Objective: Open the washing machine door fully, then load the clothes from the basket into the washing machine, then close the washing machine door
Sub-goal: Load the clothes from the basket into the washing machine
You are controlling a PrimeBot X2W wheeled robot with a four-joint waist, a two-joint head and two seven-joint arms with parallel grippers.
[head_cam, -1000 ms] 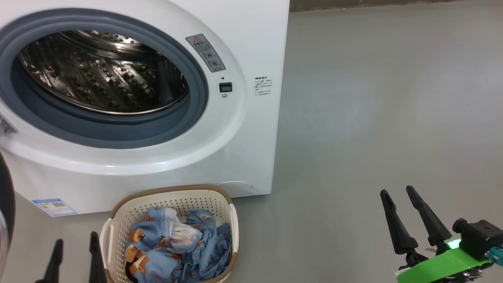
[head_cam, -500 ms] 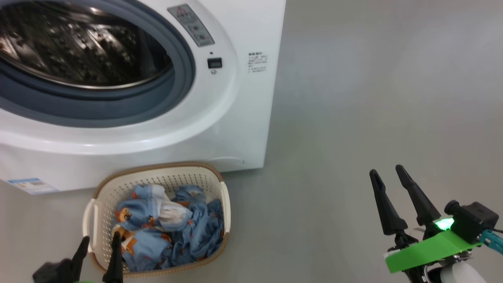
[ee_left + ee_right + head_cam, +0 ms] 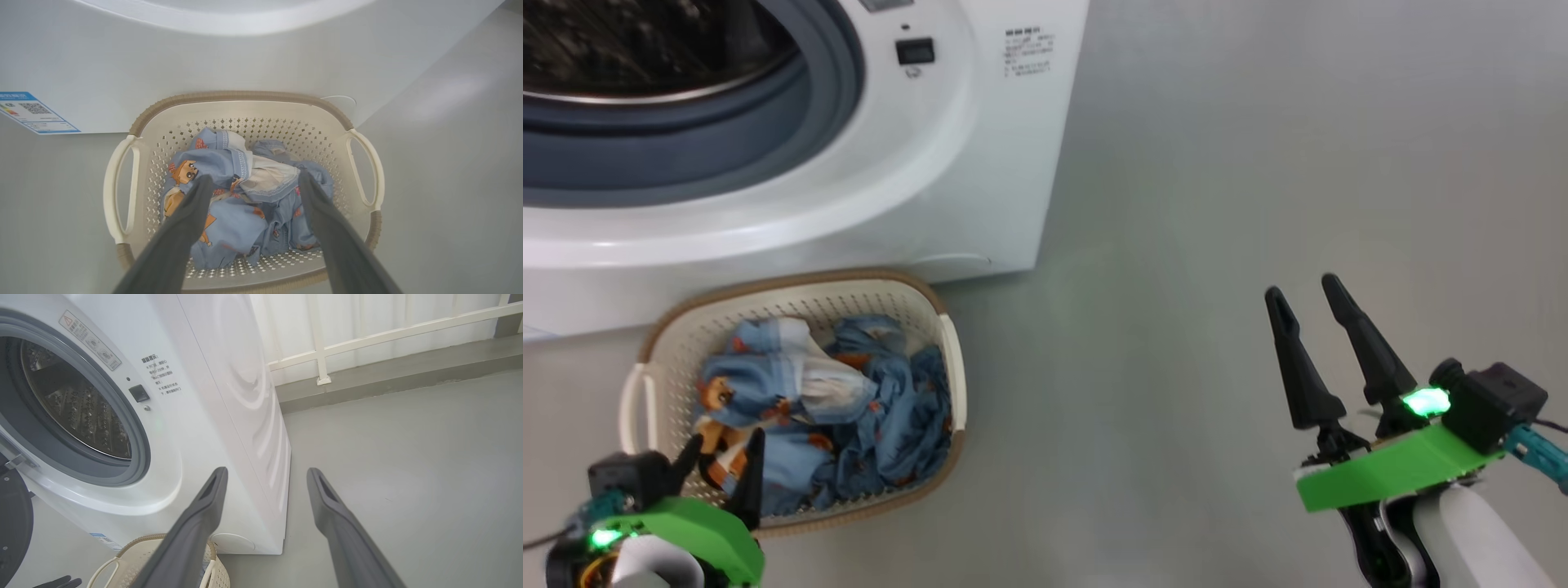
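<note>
Holds left fingers (image 3: 179, 232) wide and empty above the clothes (image 3: 249, 204) heaped in the basket (image 3: 245, 97) on the floor (image 3: 1176, 204) before the washer (image 3: 980, 163), right fingers (image 3: 1298, 367) wide too; judges them soft, light, floppy, best pinched deep at the raised mid-heap fold.

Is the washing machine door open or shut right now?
Open. The steel drum and grey gasket lie uncovered, and the washing machine door stands swung aside beside the opening in the right wrist view.
</note>
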